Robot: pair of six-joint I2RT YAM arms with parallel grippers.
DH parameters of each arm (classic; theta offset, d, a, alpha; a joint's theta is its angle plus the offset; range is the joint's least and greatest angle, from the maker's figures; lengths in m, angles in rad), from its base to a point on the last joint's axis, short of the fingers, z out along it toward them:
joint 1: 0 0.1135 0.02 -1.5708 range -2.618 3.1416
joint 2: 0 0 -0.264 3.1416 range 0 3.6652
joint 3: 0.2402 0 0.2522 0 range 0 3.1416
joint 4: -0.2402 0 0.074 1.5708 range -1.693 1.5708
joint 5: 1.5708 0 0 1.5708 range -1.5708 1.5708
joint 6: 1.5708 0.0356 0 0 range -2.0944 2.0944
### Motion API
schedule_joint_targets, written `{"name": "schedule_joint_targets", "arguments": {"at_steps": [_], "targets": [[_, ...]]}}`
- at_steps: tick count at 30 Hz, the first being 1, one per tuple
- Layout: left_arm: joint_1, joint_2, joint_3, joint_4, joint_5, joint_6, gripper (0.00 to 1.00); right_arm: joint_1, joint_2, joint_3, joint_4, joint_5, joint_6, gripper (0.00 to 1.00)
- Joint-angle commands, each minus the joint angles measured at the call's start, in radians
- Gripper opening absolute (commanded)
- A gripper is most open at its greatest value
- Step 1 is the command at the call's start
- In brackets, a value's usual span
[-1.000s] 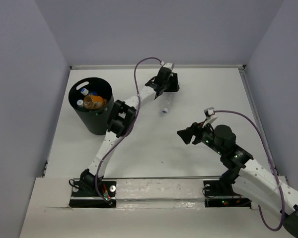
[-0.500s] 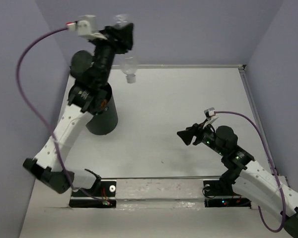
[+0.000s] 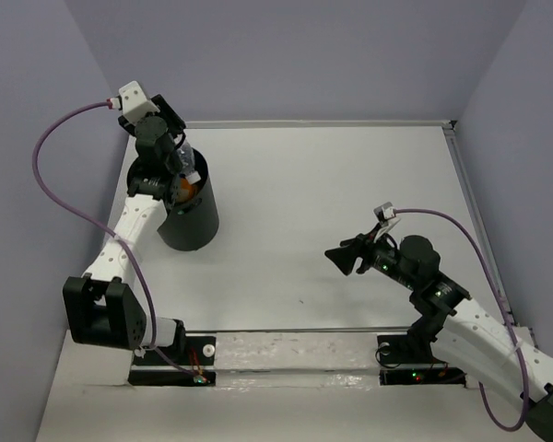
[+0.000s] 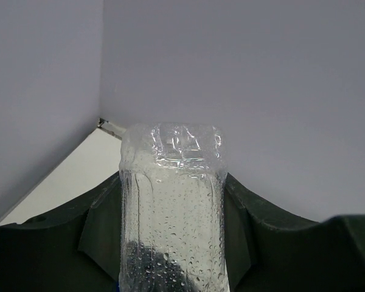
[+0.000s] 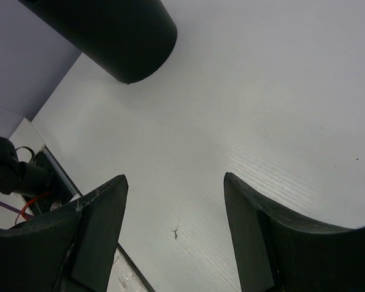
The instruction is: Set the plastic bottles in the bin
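Observation:
The black bin [image 3: 186, 221] stands at the table's far left; it also shows in the right wrist view [image 5: 115, 36]. My left gripper [image 3: 170, 149] is over the bin's far rim, shut on a plain clear bottle [image 3: 186, 165] that points down into the bin's mouth. In the left wrist view the wet clear bottle [image 4: 172, 201] is clamped between both fingers [image 4: 240, 225]. An orange bottle [image 3: 182, 188] shows inside the bin; other contents are hidden by the arm. My right gripper [image 3: 337, 255] is open and empty above the table's middle right [image 5: 173, 179].
Purple-grey walls close in the table on the left, back and right. A raised rail [image 3: 350, 122] runs along the back edge. The left arm's purple cable [image 3: 51, 175] loops out over the left wall side. The arm bases sit on the near strip [image 3: 295, 350].
My left arm lifted the clear bottle from the far middle of the table, swung it high to the left, and brought it down over the bin. The right arm hardly moved.

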Motion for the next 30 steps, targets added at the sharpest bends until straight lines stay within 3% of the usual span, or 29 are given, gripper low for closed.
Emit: {"name": "schedule_joint_targets", "arguments": {"at_steps": [1,7,11,16,22,25,30], "targets": [[0.002,0.000,0.018,0.245,-0.100,0.056,0.43,0.000,0.016,-0.008,0.084,-0.049,-0.013,0.70],[0.001,0.078,-0.019,0.384,-0.145,0.165,0.43,0.000,0.050,-0.002,0.118,-0.074,-0.021,0.70],[-0.021,0.051,-0.177,0.556,-0.183,0.211,0.44,0.000,0.094,-0.008,0.176,-0.117,-0.019,0.70],[-0.081,0.035,-0.258,0.703,-0.247,0.326,0.47,0.000,0.128,-0.017,0.214,-0.146,-0.009,0.70],[-0.165,-0.002,-0.331,0.789,-0.312,0.381,0.62,0.000,0.157,-0.037,0.314,-0.181,0.030,0.70],[-0.197,-0.009,-0.363,0.828,-0.352,0.426,0.75,0.000,0.180,-0.037,0.329,-0.186,0.028,0.70],[-0.233,-0.023,-0.419,0.803,-0.428,0.387,0.84,0.000,0.177,-0.049,0.352,-0.169,0.022,0.70]]}}
